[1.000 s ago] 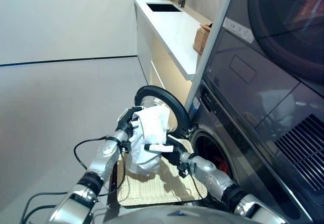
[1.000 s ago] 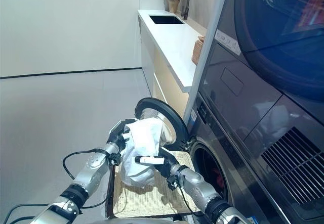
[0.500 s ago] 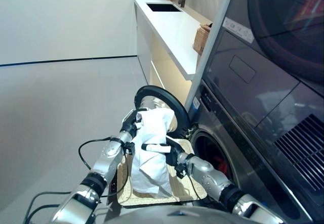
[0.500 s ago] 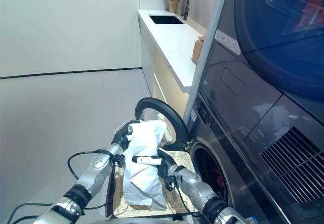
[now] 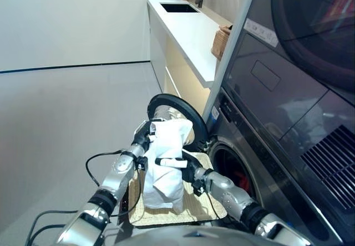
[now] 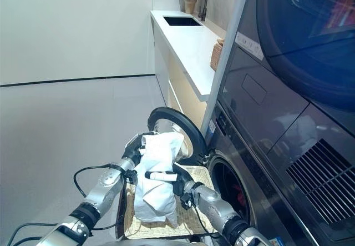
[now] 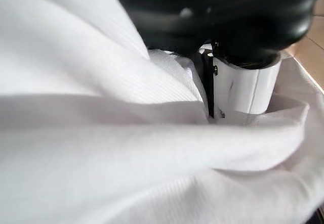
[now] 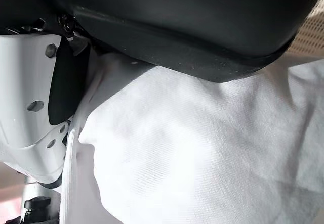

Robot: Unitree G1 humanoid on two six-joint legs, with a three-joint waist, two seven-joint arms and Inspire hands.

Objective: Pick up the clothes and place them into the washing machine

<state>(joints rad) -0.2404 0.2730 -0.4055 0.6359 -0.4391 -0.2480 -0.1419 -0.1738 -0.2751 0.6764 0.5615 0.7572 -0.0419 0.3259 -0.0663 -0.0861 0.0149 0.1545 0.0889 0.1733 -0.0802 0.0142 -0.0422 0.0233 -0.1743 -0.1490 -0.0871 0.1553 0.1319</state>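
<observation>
A white garment hangs bunched between my two hands above a woven basket. My left hand grips its upper left side, fingers curled into the cloth. My right hand holds it from the right, white-covered thumb laid across the front, cloth pressed against its palm. The washing machine's round door stands open just behind the garment. Its drum opening lies to the right, with something red inside.
A white counter with a sink runs along the far right wall, a wicker basket on its near end. A second machine is stacked above the washer. Open grey floor spreads to the left.
The garment has unfurled, hanging longer than a second ago. Over the last half second its lower end rose a little; both hands stayed high.
</observation>
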